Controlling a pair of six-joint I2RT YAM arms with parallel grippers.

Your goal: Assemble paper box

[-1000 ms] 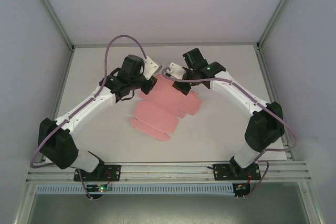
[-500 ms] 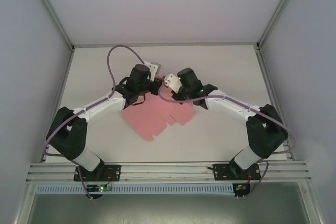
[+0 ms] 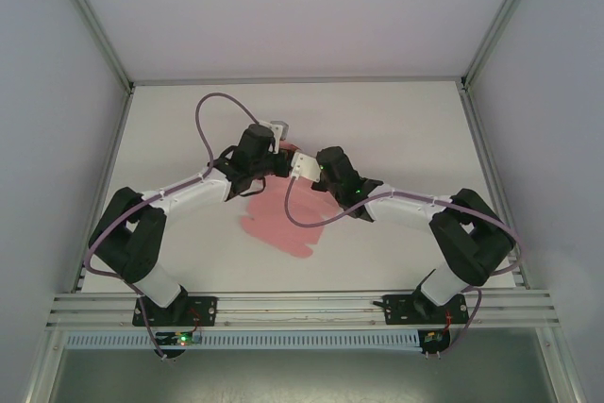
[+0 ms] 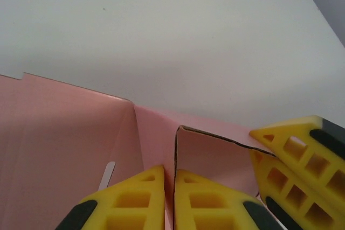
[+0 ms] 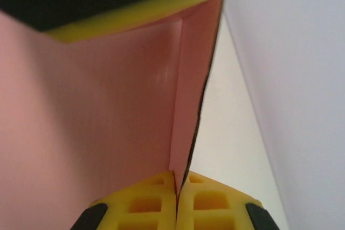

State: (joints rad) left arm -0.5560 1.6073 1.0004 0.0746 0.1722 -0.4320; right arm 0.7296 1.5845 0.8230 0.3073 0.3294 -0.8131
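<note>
1. Left claw (image 4: 170, 189): fingers nearly together, a thin pink panel running down into the slit between them. I read that as pinched on the paper box (image 3: 279, 222). Whether it bites hard or only just, I can't tell from this angle.
2. Right claw (image 5: 176, 187): fingers together, clamped on a standing edge of the same card.
3. Where the box is: mid-counter (image 3: 406, 129), between the two arms. The near part lies flat on the white top and the far edge is lifted up to the claws, which sit just beside each other.
4. Change in the last sec: both arms have pulled in and dropped lower. The sheet was spread wide w/ its flaps fanned out, and now from overhead it looks shorter and bunched. The claws, apart before, have closed to almost touching.
5. What that means, imo: two adjoining panels are being brought upright into a corner. The left wrist cam shows one wall meeting another at a crease. It's an early fold and the rest of the sheet isn't formed yet.
6. Materials and shapes:
   - The card is thin, matte, plain pink w/ crisp creases. Die-cut edges show as a fine dark line, and there's a small slot in one panel.
   - It looks flexible enough to bow if pulled unevenly.
   - The fingers are yellow, honeycombed wedges w/ black backs.
   - The counter is smooth, flat white.
</note>
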